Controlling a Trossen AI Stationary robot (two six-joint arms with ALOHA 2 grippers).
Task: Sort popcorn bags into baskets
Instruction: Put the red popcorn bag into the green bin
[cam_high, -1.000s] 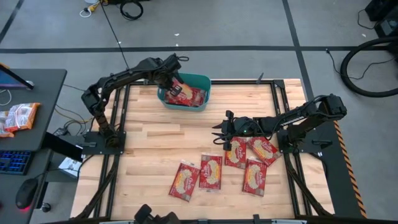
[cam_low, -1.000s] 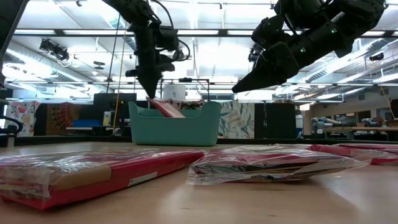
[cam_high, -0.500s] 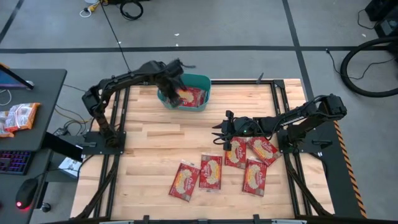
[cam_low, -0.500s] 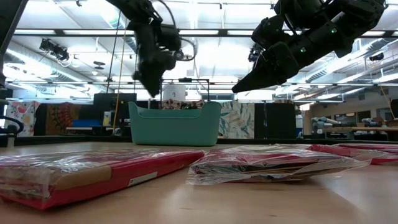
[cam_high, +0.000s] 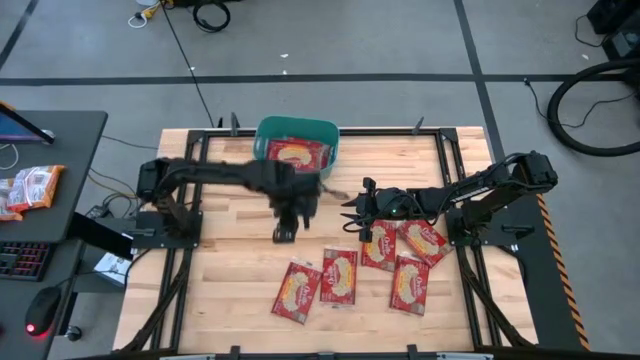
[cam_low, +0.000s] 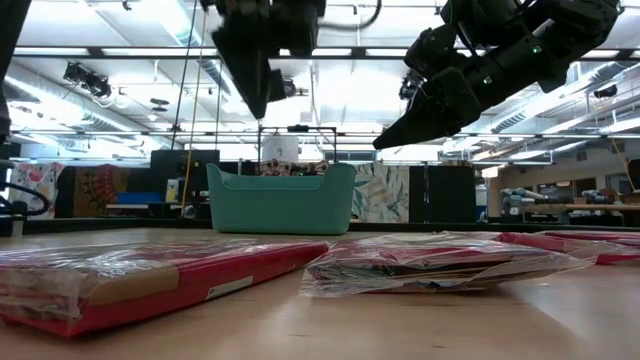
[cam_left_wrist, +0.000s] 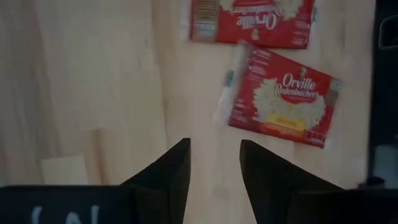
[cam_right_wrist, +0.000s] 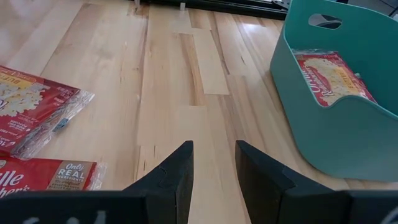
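Two grippers hung empty over the table: the left gripper (cam_high: 284, 232) at frame centre, fingers parted, below the teal basket (cam_high: 327, 150) holding popcorn bags (cam_high: 296, 153) at upper centre, five loose popcorn bags (cam_high: 339, 276) lower centre-right, and the right gripper (cam_high: 350, 220), likewise parted, just right.

Five popcorn bags (cam_high: 339, 277) on table (cam_high: 230, 280), perhaps two in basket (cam_high: 330, 150).
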